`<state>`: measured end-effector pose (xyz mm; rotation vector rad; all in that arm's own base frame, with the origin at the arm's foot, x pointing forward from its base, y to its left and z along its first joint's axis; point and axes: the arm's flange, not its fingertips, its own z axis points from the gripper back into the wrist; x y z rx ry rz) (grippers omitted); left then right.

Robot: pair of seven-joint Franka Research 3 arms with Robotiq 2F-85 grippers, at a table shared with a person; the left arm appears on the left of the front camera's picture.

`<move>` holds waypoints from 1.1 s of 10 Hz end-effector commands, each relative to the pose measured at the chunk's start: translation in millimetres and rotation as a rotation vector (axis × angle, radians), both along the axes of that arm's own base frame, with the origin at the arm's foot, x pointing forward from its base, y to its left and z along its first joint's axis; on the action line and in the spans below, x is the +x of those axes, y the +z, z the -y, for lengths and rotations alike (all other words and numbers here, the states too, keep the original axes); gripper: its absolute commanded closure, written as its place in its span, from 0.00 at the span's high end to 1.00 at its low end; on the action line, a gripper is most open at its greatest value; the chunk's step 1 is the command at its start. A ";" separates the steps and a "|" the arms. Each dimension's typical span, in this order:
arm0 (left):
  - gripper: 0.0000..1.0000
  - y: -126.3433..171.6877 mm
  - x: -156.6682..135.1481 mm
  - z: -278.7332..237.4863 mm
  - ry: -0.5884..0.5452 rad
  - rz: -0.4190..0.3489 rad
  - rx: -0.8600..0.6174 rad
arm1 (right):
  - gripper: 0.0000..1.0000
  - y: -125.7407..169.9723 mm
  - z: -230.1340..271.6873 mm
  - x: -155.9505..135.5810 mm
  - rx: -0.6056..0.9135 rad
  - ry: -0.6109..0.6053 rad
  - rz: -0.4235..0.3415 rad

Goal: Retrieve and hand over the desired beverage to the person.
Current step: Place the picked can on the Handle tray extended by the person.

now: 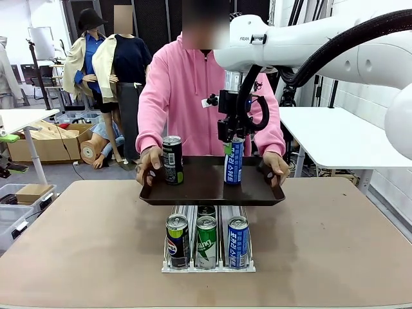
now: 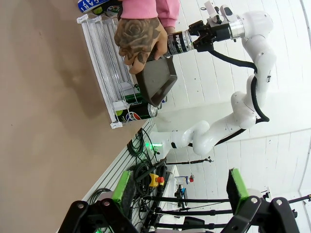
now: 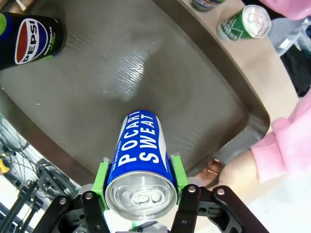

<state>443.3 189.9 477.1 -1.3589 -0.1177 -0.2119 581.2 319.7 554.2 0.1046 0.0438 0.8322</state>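
Observation:
The person [image 1: 193, 84] in a pink hoodie stands at the far side, both hands holding a dark tray [image 1: 199, 193] above the rack. My right gripper [image 1: 234, 136] comes down from above and is shut on the top of a blue Pocari Sweat can [image 1: 234, 162]. The can's base is at the tray's surface. In the right wrist view the green pads [image 3: 102, 177] clamp the Pocari Sweat can [image 3: 140, 155] over the tray [image 3: 184, 97]. A black Pepsi can [image 1: 172, 159] stands on the tray's left. My left gripper [image 2: 180, 187] is open and holds nothing.
A clear rack [image 1: 207, 264] on the brown table [image 1: 77, 244] holds a black Pepsi can [image 1: 177, 239], a green can [image 1: 206, 241] and a blue can [image 1: 237, 241] at its front. The person's tattooed hand [image 2: 138, 39] grips the tray edge [image 2: 158, 80]. A white table stands at right.

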 end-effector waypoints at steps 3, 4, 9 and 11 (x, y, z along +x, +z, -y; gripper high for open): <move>1.00 0.3 -3.5 1.7 0.013 0.004 0.012 | 0.52 9.9 -5.8 4.9 -0.016 0.029 0.003; 1.00 0.3 -3.5 1.7 0.013 0.004 0.012 | 0.72 12.6 -5.3 4.4 -0.020 0.032 0.007; 1.00 0.3 -3.5 1.7 0.013 0.004 0.012 | 1.00 54.7 5.9 -9.9 -0.024 -0.016 0.053; 1.00 0.3 -3.5 1.7 0.013 0.004 0.012 | 1.00 72.8 12.2 -20.0 -0.024 -0.035 0.079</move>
